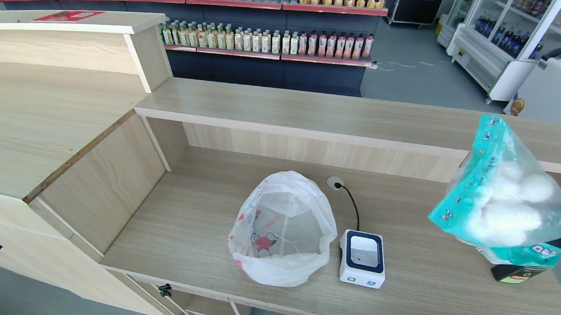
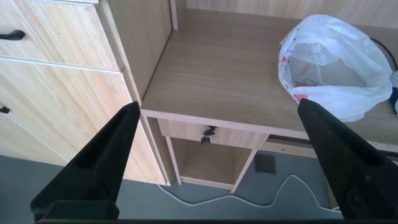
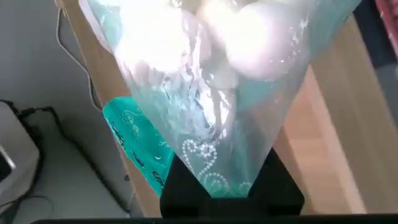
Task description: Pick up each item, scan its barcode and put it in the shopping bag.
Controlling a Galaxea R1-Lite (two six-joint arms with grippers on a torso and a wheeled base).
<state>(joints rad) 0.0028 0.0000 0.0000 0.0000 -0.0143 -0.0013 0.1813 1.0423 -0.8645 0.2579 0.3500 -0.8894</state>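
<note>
The packet [image 1: 501, 195] is a soft bag, teal with small printed figures along its edges and clear in the middle, and white round lumps show through the clear part. The right tool [image 3: 231, 183] is closed on it: in the right wrist view the packet narrows to a teal, dotted corner pinched between the dark fingers [image 3: 186, 193], and the bulk of the packet fans away from them. The head view adds that the packet is lifted off the surface [image 1: 187, 229], with the scanner [image 1: 362, 257] on the surface to the left of the right tool and the open white shopping bag [image 1: 282, 228] just to the left of the scanner, touching or nearly touching it. A black cable [image 1: 352, 203] runs from the scanner to a hole in the surface. The left tool [image 2: 217, 162] is open and empty, its fingers [image 2: 93, 168] spread wide, out past the front edge of the surface with the shopping bag ahead of it. Under the packet sit a second teal pack [image 1: 527, 256] and a dark box [image 1: 517, 273], both partly covered and hard to make out. The packet hides most of the right tool in the head view.
</note>
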